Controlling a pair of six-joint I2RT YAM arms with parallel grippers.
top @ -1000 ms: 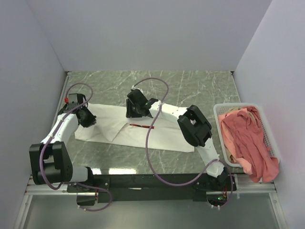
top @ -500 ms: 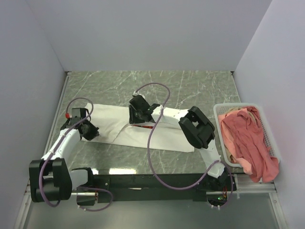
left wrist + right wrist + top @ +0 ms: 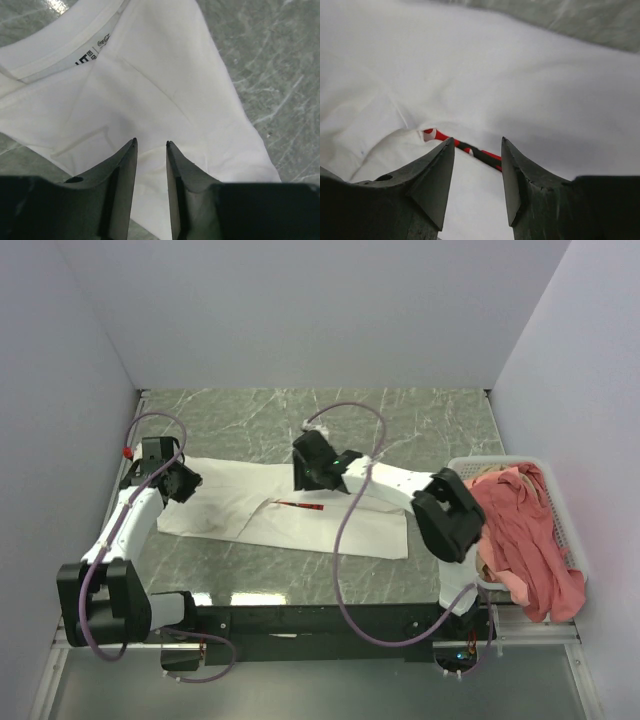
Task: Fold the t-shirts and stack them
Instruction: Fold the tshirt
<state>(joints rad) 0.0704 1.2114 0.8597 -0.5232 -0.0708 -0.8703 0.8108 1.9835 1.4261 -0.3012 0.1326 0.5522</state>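
The white shirt [image 3: 300, 520] lies spread mid-table; the left gripper [image 3: 150, 145] at its 9 o'clock end and the right gripper [image 3: 477, 142] above its red print [image 3: 440, 135] both stand parted, empty; a pink shirt [image 3: 520, 530] fills the basket [image 3: 462, 472] at 3 o'clock.

The t-shirt [image 3: 230, 495] is soft matt cloth, the table [image 3: 400, 420] glossy marble-patterned, the basket [image 3: 470, 464] smooth plastic

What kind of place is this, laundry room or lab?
Probably a robot test cell, not a home: plain panels box in a marble-pattern table, the left arm and right arm are bolted to a rail at its near edge, and a basket holds shirts.
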